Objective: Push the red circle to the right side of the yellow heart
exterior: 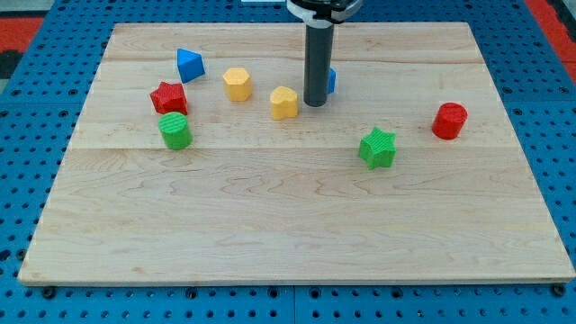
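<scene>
The end effector (314, 103), a bare rod grasping nothing, stands just right of the yellow heart (283, 103); the red circle (449, 121) lies well to its right.

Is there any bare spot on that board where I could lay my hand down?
Yes: the whole strip along the view's bottom, below the green cylinder and green star. It is crowded toward the top left, around my tip, the yellow heart and red star.

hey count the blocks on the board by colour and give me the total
Red: 2, red star, red circle
Yellow: 2, yellow hexagon, yellow heart
Green: 2, green cylinder, green star
Blue: 2, blue triangle, blue block behind my tip
Total: 8
</scene>
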### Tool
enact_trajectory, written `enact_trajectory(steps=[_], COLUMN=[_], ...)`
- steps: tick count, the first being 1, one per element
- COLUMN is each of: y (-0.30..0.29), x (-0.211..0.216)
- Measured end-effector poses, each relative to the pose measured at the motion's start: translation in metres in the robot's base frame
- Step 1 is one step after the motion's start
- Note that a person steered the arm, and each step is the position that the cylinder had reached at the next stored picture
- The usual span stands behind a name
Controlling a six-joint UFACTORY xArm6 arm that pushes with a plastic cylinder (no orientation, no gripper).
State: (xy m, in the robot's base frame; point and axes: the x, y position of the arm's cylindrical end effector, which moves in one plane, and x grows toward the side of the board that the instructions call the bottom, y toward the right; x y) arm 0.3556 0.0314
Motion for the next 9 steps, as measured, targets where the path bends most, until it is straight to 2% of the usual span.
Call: enact_trajectory(steps=[2, 3, 4, 5, 6, 8, 9], y=[0.005, 0.115, 0.22, 0.258, 0.235, 0.193, 0.128], x=[-0.035, -0.035, -0.01, 0.033, 0.056, 0.057, 0.045])
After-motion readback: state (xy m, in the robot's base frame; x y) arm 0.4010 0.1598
